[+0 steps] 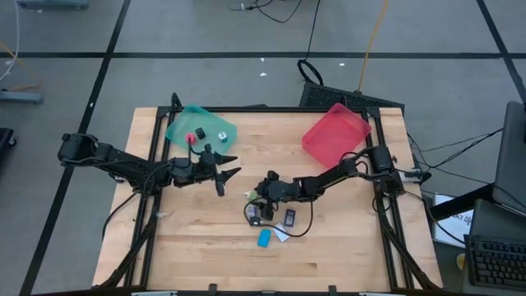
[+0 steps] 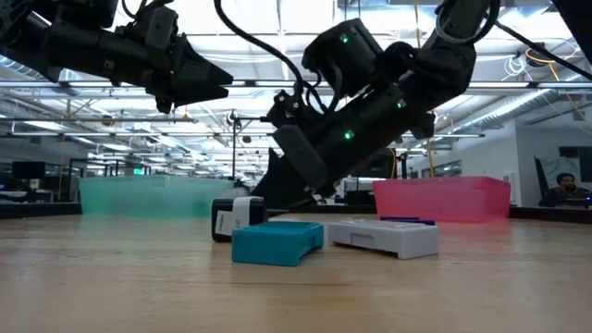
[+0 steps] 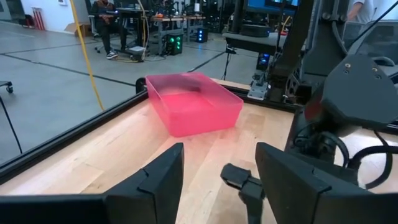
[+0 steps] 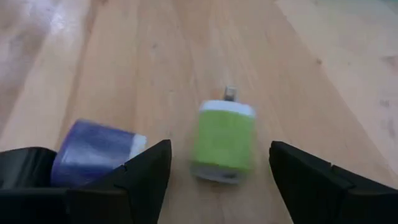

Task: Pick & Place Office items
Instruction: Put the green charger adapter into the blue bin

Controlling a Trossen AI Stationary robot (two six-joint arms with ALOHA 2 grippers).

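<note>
Straddling a green block (image 4: 224, 142), right end effector (image 4: 219, 167) gapes wide, empty.

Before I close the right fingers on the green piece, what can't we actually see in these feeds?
- Purple piece: right wrist view, partly hidden behind one of the right gripper fingers.
- Green piece: blurred there; in the high view the arm partly covers it.
- Items in the teal tray: too small in the high view; low view shows only its wall.
- Red tray floor: partly hidden by its near wall in the left wrist view.
</note>
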